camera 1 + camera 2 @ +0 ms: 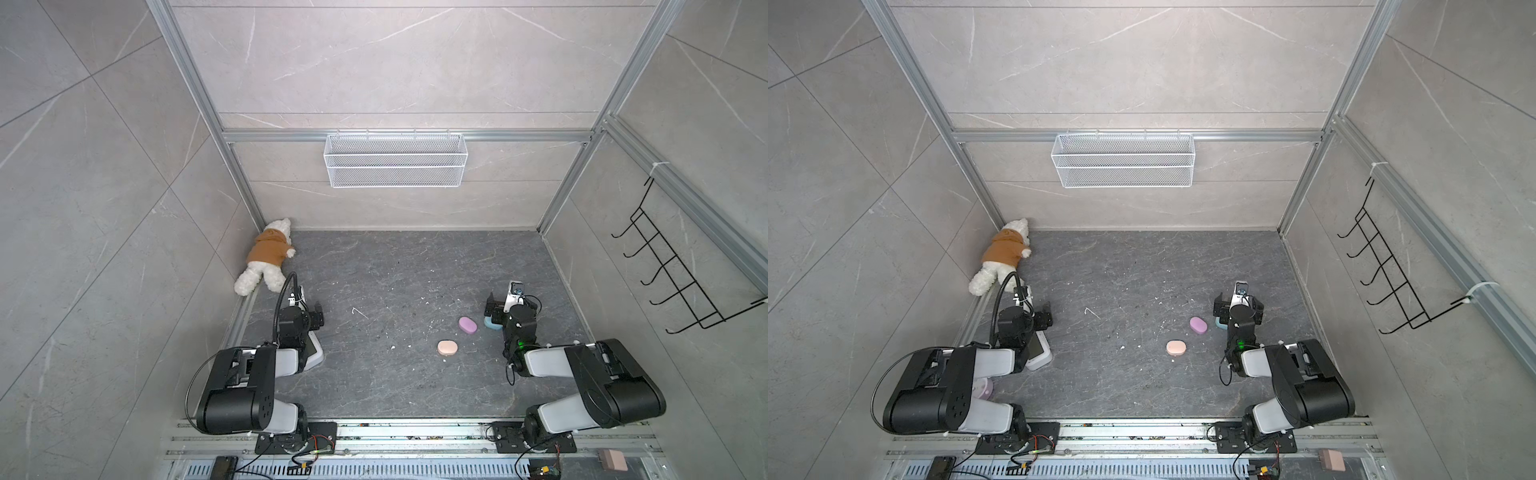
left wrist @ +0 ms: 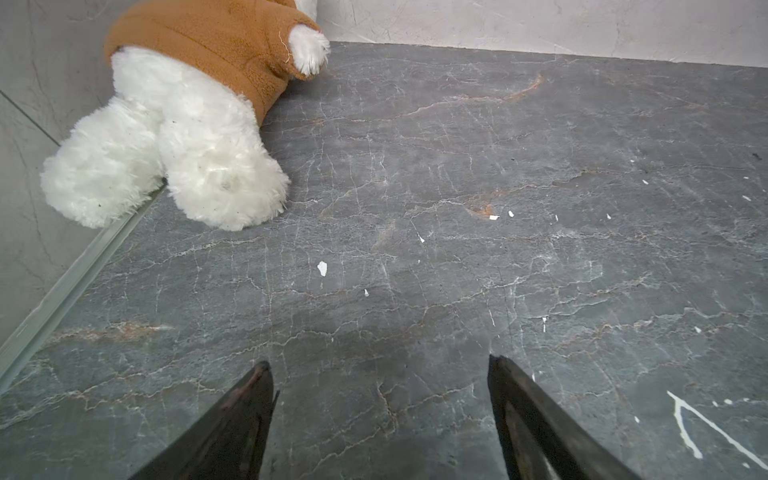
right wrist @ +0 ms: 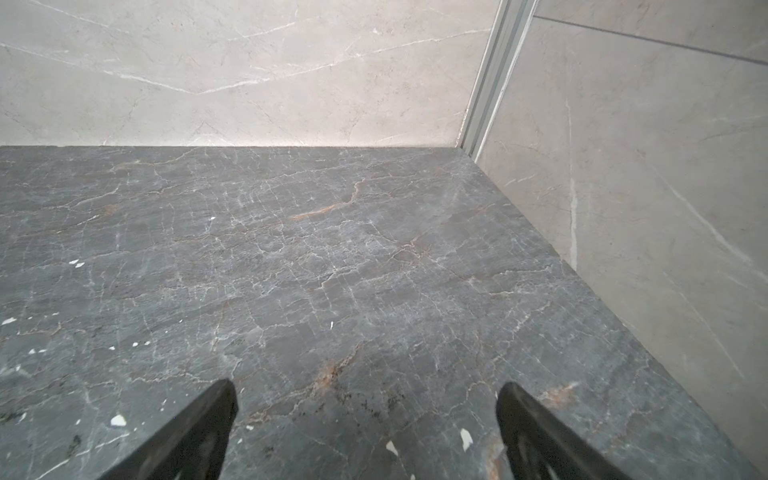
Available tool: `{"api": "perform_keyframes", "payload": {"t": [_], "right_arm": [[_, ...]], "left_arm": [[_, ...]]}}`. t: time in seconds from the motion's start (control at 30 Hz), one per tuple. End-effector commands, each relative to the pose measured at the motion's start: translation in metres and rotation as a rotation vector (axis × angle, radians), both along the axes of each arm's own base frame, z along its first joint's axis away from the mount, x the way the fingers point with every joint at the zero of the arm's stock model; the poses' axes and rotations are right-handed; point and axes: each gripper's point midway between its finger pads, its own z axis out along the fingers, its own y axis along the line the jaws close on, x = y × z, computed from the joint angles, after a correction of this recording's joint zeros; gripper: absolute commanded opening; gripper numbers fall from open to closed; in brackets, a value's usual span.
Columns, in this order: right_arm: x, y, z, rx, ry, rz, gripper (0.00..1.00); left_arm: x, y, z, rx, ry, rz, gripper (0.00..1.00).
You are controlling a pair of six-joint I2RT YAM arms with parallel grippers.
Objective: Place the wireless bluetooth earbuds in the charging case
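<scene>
So my left gripper (image 2: 379, 363) is open pretty wide and my right gripper (image 3: 366, 385) is spread all the way, both holding nothing, just hanging over bare desk (image 1: 395, 270). Lilac case (image 1: 468, 325) looks shut; peach case (image 1: 447, 348) sits near it, blue case (image 1: 491, 325) right beside it, half under my right gripper. Earbuds? Can't tell.

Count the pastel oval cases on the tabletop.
3. The lilac case and the peach case lie in the open, right of centre; the blue case is half hidden under the right arm. More may be hidden beneath the arms.
</scene>
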Motion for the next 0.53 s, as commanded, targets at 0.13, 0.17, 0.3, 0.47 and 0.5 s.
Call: {"api": "perform_keyframes", "payload": {"t": [0.13, 0.17, 0.3, 0.47, 0.5], "right_arm": [[0.0055, 0.0015, 0.0081, 0.014, -0.047, 0.002, 1.0], [0.0051, 0.0013, 0.0067, 0.016, -0.032, -0.001, 1.0], [0.0063, 0.0018, 0.0063, 0.016, -0.031, 0.002, 1.0], [0.0083, 0.0006, 0.0046, 0.025, -0.019, 0.001, 1.0], [0.0082, 0.0005, 0.0049, 0.025, -0.02, 0.002, 1.0]], "left_arm": [[0.0142, 0.0043, 0.019, 0.028, -0.084, 0.01, 0.83], [0.0146, 0.0047, 0.0191, 0.026, -0.081, 0.012, 0.83], [0.0148, 0.0048, 0.0189, 0.026, -0.08, 0.012, 0.83], [0.0151, 0.005, 0.0176, 0.026, -0.072, 0.014, 0.84], [0.0156, 0.005, 0.0182, 0.026, -0.074, 0.014, 0.84]]}}
